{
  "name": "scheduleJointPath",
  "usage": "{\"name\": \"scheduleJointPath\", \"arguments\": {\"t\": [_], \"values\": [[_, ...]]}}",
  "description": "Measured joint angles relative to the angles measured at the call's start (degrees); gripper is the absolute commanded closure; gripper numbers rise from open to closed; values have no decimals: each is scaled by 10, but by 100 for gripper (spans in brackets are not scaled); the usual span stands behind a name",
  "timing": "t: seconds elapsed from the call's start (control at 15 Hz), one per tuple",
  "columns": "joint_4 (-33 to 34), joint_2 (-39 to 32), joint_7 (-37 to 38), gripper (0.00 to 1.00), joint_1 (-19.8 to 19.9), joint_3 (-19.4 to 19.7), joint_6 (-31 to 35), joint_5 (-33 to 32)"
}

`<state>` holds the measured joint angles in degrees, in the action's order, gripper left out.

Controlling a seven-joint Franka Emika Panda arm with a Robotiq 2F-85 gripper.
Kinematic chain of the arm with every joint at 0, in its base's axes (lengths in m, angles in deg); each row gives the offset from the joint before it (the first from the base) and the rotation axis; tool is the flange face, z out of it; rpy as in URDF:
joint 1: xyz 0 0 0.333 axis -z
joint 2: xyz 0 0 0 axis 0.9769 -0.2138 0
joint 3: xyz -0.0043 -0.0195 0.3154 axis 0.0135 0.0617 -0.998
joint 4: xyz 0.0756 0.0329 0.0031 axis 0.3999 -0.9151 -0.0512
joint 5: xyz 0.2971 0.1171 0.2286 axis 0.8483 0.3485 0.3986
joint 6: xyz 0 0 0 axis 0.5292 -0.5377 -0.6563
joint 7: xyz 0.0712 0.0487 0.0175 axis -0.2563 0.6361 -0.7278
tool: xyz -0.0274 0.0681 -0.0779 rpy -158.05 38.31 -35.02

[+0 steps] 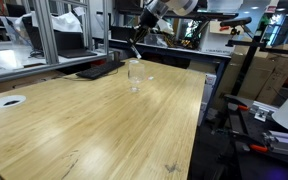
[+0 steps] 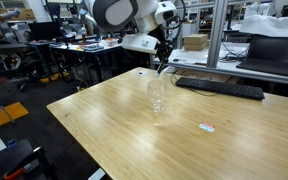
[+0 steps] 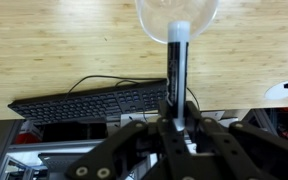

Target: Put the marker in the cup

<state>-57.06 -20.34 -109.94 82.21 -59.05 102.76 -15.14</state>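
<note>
- Nearest, wrist view: gripping marker (image 3: pixel 177 75) w/ fingers (image 3: pixel 162 138), clamped on lower part of dark barrel, no gap visible.
- Pointing pale end away from wrist, straight at cup (image 3: pixel 176 12). Overlaps clear rim at top edge of frame, w/ only part of cup in shot.
- In both ext. views: holding marker (image 1: pixel 135 50) (image 2: pixel 163 66) in air, slightly tilted, directly over cup (image 1: pixel 134 76) (image 2: pixel 158 95). Well off tabletop (image 1: pixel 104 130).
- Cup itself: upright on tabletop, toward far edge, apparently nothing inside. Can't tell if marker tip is just above rim or already inside, too small to judge.
- Step in hand, by judgement: carry done, now final line-up and lowering over cup mouth. Release not yet made, so task prob. most of the way along.
- Next move calls for: short straight descent, tip kept centred in opening, then parting fingers once barrel is partly inside.
- Risk: looks like a light cup, so could tip or slide if barrel knocks rim or wall. Tilt worth straightening first.
- Further out: keyboard (image 3: pixel 94 103) (image 2: pixel 219 88) beyond cup near tabletop edge, clear of path.
- Off to sides: white disc (image 1: pixel 9 101) and small sticker (image 2: pixel 207 126), both well apart from cup, not involved.
</note>
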Motion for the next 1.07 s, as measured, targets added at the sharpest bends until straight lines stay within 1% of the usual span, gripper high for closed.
{"name": "scheduleJointPath", "arguments": {"t": [0.27, 0.73, 0.93, 1.0, 1.07], "values": [[0, -19, 4, 95, -2, -31, 55, 6], [0, -59, 28, 95, 8, -30, 90, 7], [7, -86, 30, 95, 17, -39, 96, 7], [11, -95, 31, 81, 19, -43, 97, 7], [15, -104, 32, 81, 21, -45, 97, 7]]}}
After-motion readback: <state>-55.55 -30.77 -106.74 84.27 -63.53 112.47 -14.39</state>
